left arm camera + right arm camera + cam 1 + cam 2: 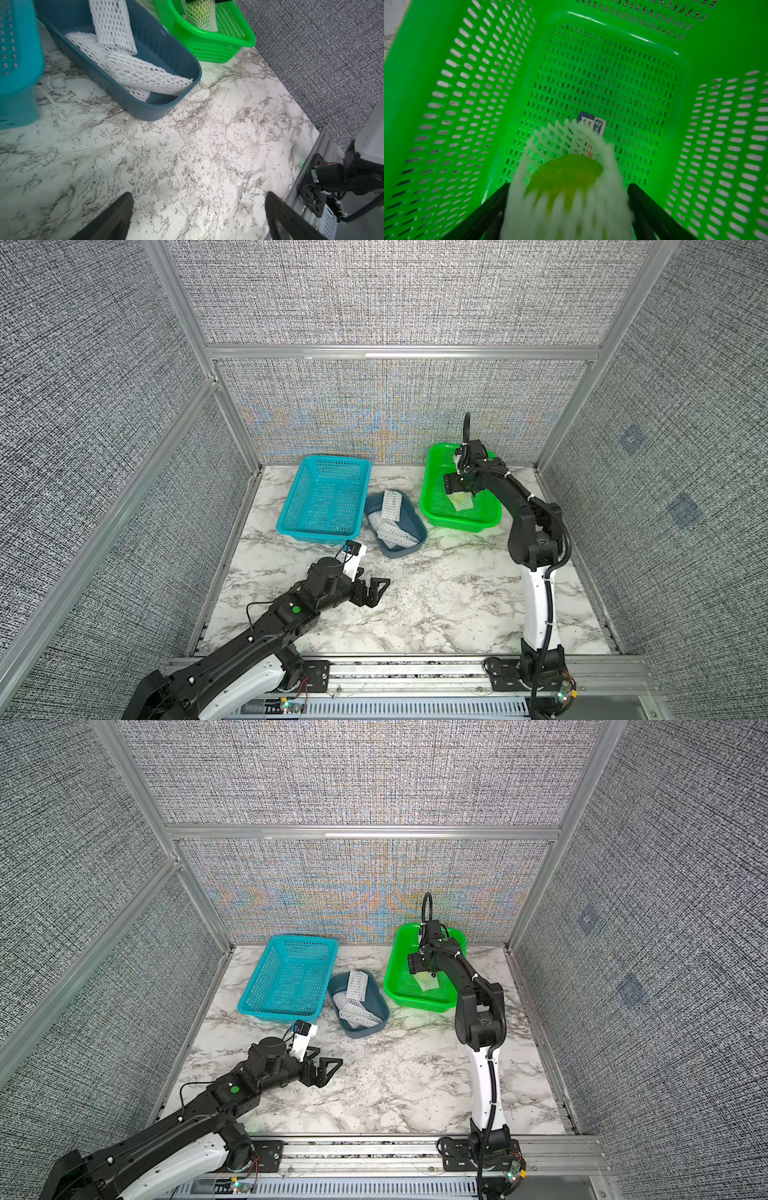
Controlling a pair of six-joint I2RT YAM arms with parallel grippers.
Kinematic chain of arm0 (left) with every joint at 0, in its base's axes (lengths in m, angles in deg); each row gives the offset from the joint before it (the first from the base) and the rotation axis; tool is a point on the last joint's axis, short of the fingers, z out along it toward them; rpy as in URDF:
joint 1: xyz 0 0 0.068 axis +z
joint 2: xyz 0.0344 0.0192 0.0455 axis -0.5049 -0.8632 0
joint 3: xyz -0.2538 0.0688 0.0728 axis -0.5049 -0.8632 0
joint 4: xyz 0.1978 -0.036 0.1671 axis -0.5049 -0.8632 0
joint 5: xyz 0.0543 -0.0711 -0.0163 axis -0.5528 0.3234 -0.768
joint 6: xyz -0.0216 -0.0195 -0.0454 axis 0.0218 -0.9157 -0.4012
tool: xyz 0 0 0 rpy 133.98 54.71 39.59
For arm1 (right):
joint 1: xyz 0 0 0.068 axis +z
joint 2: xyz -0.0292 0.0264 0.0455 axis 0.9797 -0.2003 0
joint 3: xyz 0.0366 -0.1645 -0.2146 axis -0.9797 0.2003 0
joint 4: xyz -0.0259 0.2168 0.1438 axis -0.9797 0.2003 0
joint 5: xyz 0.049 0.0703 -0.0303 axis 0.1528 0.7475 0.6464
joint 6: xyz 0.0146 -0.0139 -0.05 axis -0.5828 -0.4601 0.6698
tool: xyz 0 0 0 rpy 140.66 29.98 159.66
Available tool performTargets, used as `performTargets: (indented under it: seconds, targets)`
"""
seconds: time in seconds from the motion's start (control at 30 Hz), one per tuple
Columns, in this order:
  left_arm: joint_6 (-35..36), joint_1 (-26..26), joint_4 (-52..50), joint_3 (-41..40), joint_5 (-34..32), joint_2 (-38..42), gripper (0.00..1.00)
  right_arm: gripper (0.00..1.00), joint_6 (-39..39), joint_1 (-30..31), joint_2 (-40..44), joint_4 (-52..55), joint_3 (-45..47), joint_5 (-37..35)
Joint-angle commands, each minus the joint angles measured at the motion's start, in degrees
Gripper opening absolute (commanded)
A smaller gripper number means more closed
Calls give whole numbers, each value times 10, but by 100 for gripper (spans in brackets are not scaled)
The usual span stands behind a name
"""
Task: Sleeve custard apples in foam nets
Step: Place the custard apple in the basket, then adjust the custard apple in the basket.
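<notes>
Grey-veined marble tabletop [415,601], woven grey walls [395,294]. Left gripper [198,196] gapes wide, empty. The right gripper [569,187] flanks a custard apple [564,174] in diamond-mesh foam net [556,135], grip unclear.

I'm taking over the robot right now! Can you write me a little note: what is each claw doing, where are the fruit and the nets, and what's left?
Left gripper: open, holding nothing, above the marble table.
Right gripper: down in the green basket, jaws either side of the netted fruit; gripping or letting go, cannot tell.
Things: the custard apple sits inside a foam net. Spare foam nets lie in the grey-blue tray. The turquoise basket shows no fruit.
Done: one fruit sleeved, in the green basket.
Left: probably just free the right gripper and lift it out; no bare fruit in view.
</notes>
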Motion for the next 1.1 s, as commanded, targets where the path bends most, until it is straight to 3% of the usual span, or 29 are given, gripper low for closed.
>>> performTargets:
  seconds: [0.0,0.77,1.07]
  targets:
    - [0,0,7,2,-2,-4,99,90,2,-7,-9,25,-19,7]
    - [2,0,11,-2,-4,-15,99,85,4,-7,-34,23,-77,54]
    - [1,0,8,-3,-6,-7,100,70,4,-5,-65,46,-122,29]
